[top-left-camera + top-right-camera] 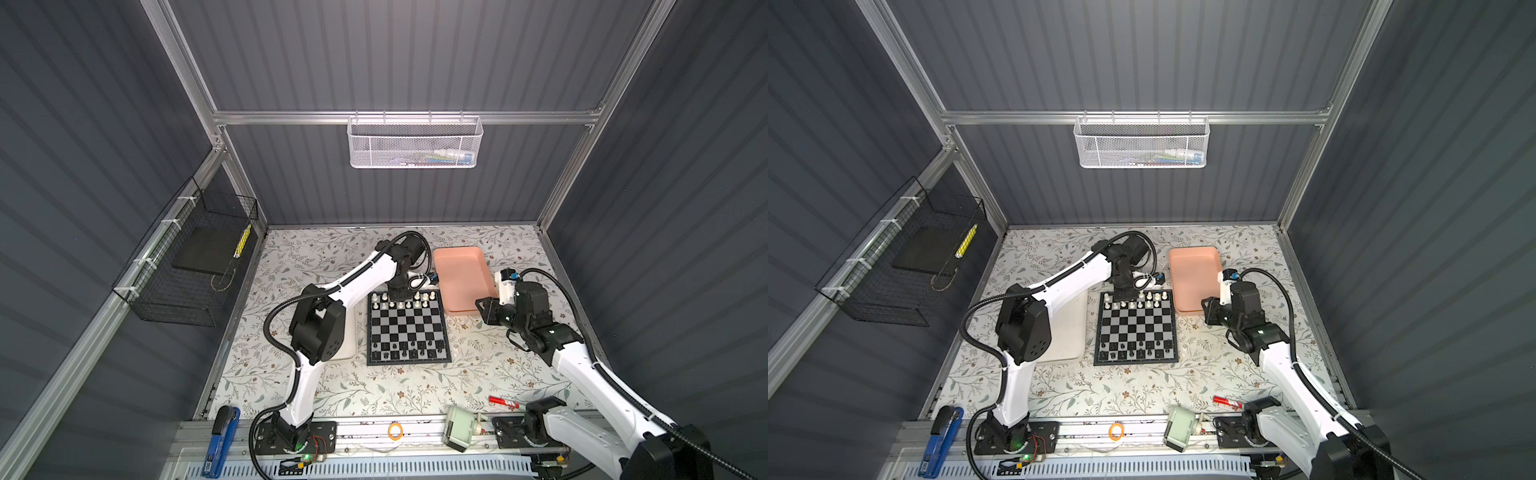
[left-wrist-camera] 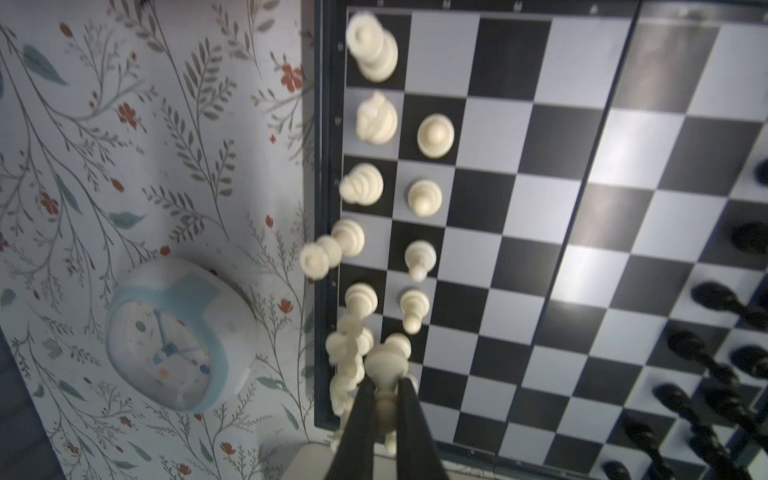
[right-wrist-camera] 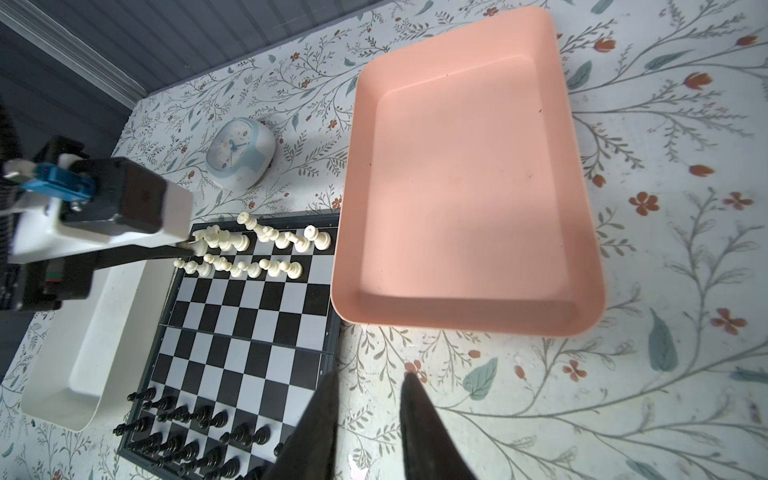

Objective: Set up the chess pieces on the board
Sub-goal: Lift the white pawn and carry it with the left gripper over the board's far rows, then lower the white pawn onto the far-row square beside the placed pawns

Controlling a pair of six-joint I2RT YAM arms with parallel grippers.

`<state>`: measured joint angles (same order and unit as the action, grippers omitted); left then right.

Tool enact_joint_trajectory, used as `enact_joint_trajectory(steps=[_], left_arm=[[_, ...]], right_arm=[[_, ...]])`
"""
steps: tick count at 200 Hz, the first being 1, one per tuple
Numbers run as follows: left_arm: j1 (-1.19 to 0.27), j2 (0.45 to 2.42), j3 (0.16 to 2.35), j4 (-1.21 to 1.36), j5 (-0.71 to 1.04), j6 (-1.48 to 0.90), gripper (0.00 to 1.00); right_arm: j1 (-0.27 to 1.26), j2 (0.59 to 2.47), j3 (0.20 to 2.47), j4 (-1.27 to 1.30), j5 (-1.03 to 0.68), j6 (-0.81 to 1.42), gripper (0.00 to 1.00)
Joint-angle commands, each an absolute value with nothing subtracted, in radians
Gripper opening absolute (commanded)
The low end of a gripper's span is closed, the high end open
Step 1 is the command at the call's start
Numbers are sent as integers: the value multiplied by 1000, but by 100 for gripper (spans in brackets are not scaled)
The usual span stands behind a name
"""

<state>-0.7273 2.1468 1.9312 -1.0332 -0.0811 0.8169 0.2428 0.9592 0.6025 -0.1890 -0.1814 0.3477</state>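
The left tool (image 2: 383,388) is pinched tight on a cream-white chess piece (image 2: 384,370) over the white back rows of the board (image 1: 408,328). The right tool (image 3: 368,388) hangs slightly parted and empty above the floral tabletop (image 1: 374,390), by the near right corner of a pink tray (image 1: 461,276). Grey ribbed walls enclose the space.
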Motion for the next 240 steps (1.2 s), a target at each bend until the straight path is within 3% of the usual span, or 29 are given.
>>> enact_joint_trajectory(steps=[1,240], left_arm=[[-755,2207,2011,-1073,-55,802,8],[-877,2403,2246,-1069,-86,808,9]], right_arm=[[238,924,619,-234,-153,335,29],[235,853,588,-263,-128,329,30]])
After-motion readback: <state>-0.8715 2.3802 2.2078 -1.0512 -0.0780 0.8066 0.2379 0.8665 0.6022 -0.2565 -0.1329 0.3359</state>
